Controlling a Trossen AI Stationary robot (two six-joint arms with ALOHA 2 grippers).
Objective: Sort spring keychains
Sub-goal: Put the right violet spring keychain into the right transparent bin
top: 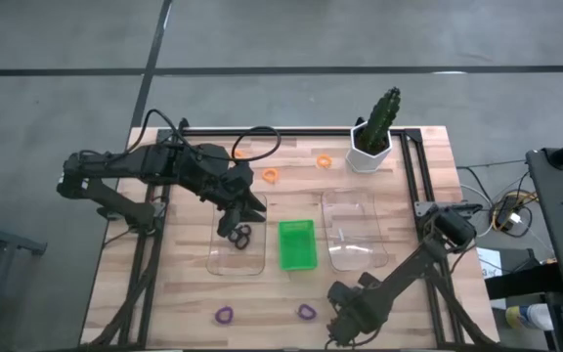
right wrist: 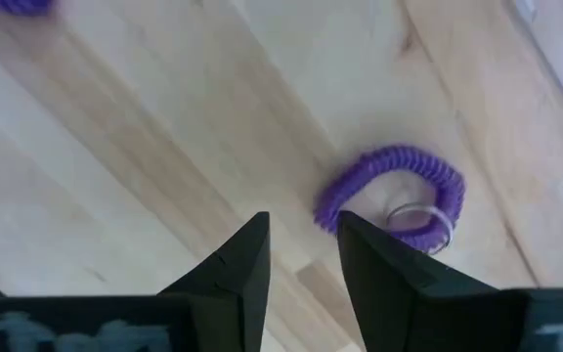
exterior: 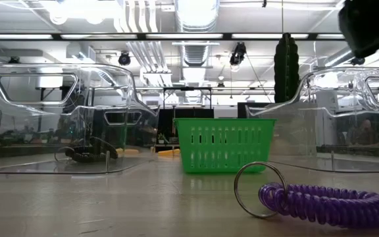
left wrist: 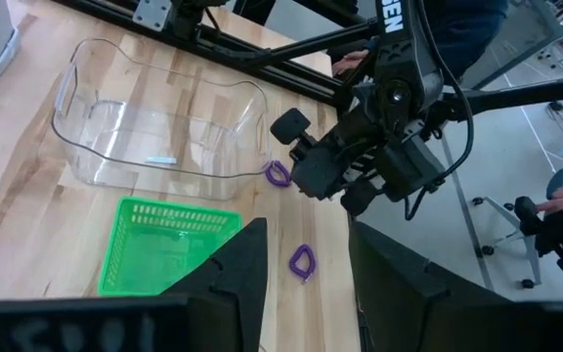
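Two purple spring keychains lie on the wood near the table's near edge, one (top: pixel 307 312) beside my right gripper (top: pixel 335 315) and one (top: pixel 224 315) farther left. The right wrist view shows the nearer one (right wrist: pixel 389 196) with its metal ring (right wrist: pixel 413 217), just beyond my open right gripper (right wrist: pixel 301 259), which touches nothing. Black keychains (top: pixel 240 235) lie in the left clear tray (top: pixel 219 259). Three orange ones (top: pixel 270 175) (top: pixel 324 161) (top: pixel 238 153) lie toward the far edge. My left gripper (top: pixel 250 208) hovers open and empty over the left tray.
The green basket (top: pixel 297 243) stands between the left clear tray and the right clear tray (top: pixel 352 228). A potted cactus (top: pixel 374 137) stands at the far right, next to a black frame rail (top: pixel 413 171). Bare wood (top: pixel 262 303) lies along the near edge between the purple keychains.
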